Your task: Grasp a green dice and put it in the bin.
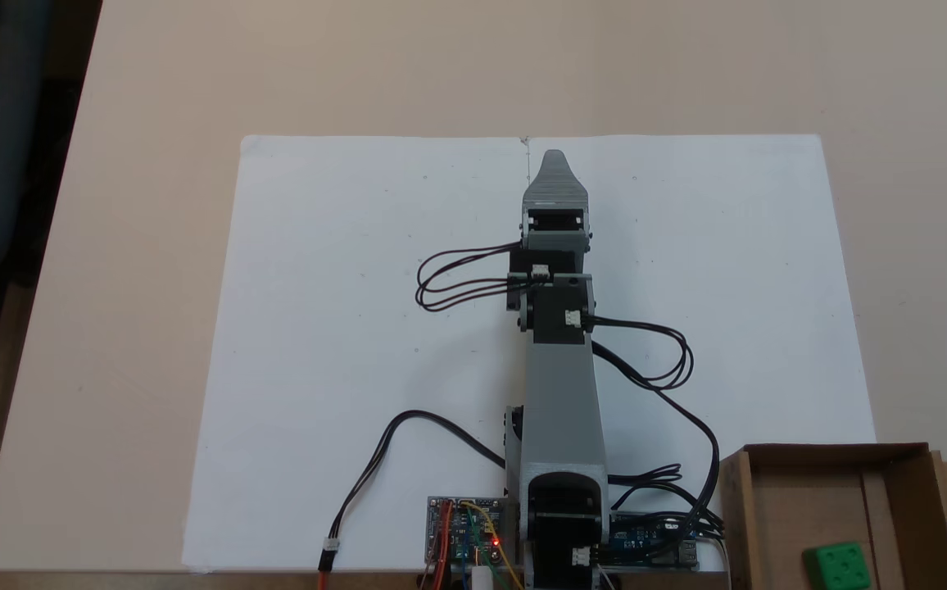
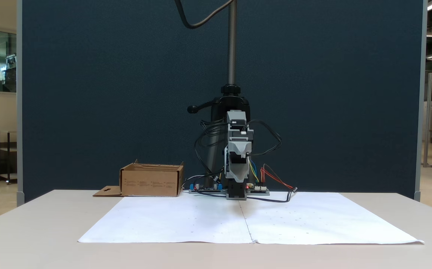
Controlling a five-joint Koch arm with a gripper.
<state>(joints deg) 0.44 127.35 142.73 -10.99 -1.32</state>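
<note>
From above in a fixed view, I see my arm stretched straight up the middle of a white paper sheet (image 1: 359,328) on the beige worktop (image 1: 154,82). The tool (image 1: 554,164) points away from the base, low over bare paper. Its two halves lie one over the other for both cameras, so I cannot tell how far apart they are; nothing shows between them.

The green dice (image 1: 836,565) already sits inside the bin (image 1: 801,492), near the box's lower right corner at the picture's bottom edge, just right of the arm's base. I judge the drop done and the arm clear but still moving.

The dice is a cube with no long axis; a five-pip face points up, its edges turned slightly against the box walls. In the other fixed view the bin (image 2: 151,181) stands left of the arm.
</note>
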